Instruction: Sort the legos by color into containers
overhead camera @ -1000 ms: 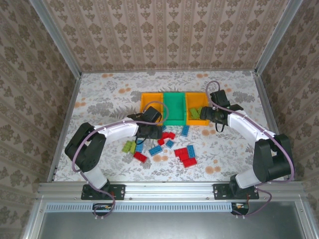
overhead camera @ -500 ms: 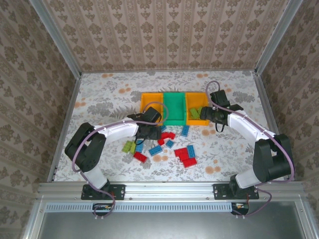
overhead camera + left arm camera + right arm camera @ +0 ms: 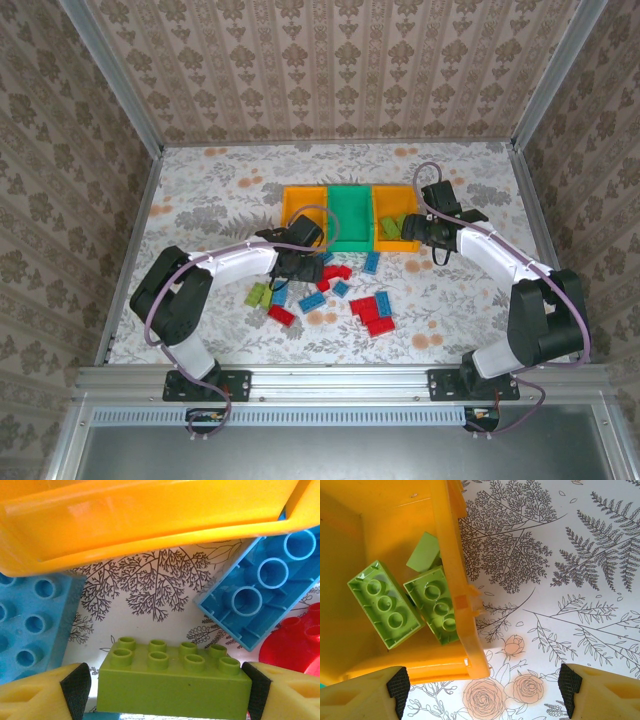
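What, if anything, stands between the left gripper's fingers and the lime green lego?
Nothing visible. The lime green lego lies right between the fingers of the left gripper, its ends beside both pads. A blue lego and an orange-yellow bin lie beyond it, not in between.

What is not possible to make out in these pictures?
Left wrist view: whether the left pincer grips the green lego; contact with the pads is unclear.
Left wrist view: the inside of the orange bin, cut off by the top edge.
Right wrist view: the third lego in the right bin, half under another lego.
Top view: what lies under the left arm.
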Available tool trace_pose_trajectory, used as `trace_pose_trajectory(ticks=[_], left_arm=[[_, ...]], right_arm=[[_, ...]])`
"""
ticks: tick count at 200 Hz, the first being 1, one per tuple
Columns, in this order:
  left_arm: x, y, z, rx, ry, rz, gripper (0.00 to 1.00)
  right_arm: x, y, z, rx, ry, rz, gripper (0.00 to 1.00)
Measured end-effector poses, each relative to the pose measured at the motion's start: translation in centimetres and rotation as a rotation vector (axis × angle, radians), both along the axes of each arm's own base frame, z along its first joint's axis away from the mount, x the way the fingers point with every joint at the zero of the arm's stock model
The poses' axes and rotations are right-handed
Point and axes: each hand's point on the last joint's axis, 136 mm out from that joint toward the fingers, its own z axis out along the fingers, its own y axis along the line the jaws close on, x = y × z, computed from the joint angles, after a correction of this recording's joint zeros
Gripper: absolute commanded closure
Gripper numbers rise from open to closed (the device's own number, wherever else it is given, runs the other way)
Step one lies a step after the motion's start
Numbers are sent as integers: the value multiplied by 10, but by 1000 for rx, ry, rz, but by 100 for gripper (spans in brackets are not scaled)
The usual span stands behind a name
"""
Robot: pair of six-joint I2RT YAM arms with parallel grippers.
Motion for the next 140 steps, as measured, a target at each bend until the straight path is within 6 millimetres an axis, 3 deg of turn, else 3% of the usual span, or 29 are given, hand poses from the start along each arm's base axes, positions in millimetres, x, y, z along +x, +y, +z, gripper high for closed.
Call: trace_pose_trajectory(ticks=[140], left_arm=[[1,-6,1,-9,-12,-78,23]], right_arm=[[-4,-1,4,12,0,-20,18]])
